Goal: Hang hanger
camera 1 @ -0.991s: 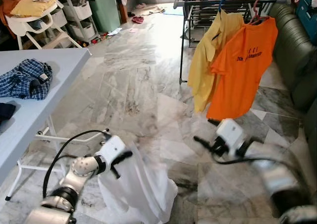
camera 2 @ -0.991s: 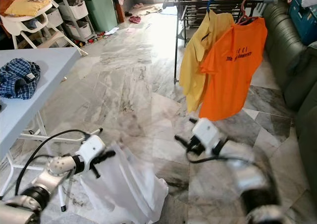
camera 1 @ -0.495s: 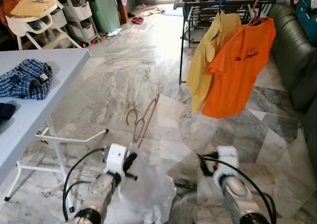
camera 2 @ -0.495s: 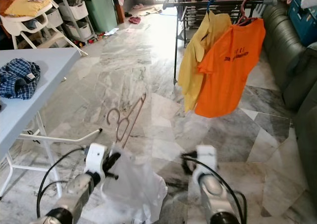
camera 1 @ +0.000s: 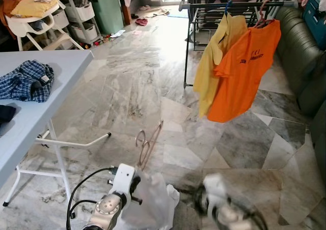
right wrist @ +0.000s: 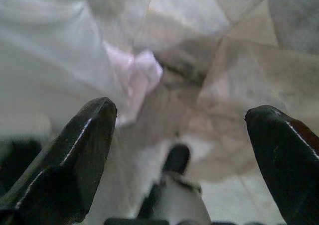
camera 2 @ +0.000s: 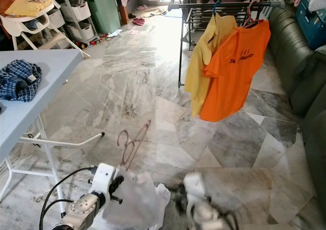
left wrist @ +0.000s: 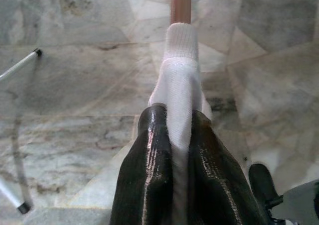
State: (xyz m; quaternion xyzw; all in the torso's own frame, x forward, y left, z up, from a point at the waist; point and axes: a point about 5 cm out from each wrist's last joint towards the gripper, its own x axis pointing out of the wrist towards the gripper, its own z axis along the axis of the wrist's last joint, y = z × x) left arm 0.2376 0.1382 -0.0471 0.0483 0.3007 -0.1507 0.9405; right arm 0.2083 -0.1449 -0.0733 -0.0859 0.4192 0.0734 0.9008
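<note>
- Pinching a white shirt (camera 1: 153, 199) and the hanger (camera 1: 147, 143) inside it, my left gripper (left wrist: 172, 135) holds both low over the marble floor, well short of the drying rack (camera 1: 229, 1).
- Dragging hem is the risk: the shirt could catch underfoot or slide off the hanger as I walk.
- My left wrist view shows fingers clamped on cloth; head views show the hook poking up.
- My right gripper (right wrist: 179, 130) hangs spread, empty, beside the shirt.
</note>
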